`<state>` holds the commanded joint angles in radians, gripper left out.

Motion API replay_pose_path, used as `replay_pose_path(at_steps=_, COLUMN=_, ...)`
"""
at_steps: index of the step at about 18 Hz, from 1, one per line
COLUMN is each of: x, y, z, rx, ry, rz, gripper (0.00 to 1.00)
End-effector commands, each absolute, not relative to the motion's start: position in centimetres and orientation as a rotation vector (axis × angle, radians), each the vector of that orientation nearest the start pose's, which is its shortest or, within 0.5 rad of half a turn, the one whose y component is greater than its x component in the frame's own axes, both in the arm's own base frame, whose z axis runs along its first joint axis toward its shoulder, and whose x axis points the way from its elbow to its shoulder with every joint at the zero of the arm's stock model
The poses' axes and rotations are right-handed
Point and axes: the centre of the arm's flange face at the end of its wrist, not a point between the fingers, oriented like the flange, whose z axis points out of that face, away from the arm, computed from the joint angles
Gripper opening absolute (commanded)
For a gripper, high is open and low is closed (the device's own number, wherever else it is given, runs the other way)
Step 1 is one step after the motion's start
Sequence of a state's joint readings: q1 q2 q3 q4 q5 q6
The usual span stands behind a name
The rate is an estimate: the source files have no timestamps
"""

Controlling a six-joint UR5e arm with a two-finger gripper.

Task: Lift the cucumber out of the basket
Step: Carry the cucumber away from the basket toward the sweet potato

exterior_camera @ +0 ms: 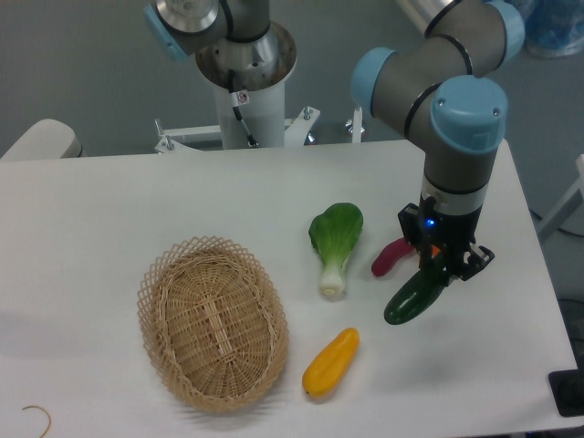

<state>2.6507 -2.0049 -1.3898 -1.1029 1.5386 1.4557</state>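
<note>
1. The hand [442, 266] grips the cucumber [413, 297] at its upper end, so the vegetable hangs tilted below it, apart from the basket.
2. The basket [212, 321] sits far to the hand's side on the desk [109, 210].
3. Judged: keep the grip firm and move slowly; the glossy skin may slip.
4. A purple piece [391, 256] lies just beside the hand.

Bright even light, soft shadows, slight blur

No legible text or labels
</note>
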Motion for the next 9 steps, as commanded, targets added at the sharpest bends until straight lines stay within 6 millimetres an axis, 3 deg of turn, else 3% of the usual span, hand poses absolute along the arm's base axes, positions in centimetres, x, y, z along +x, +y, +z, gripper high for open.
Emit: replay_pose_path(at_steps=9, x=-53.26, y=44.1, z=36.82, rx=-2.978, ry=0.581, rz=0.283, gripper=0.45)
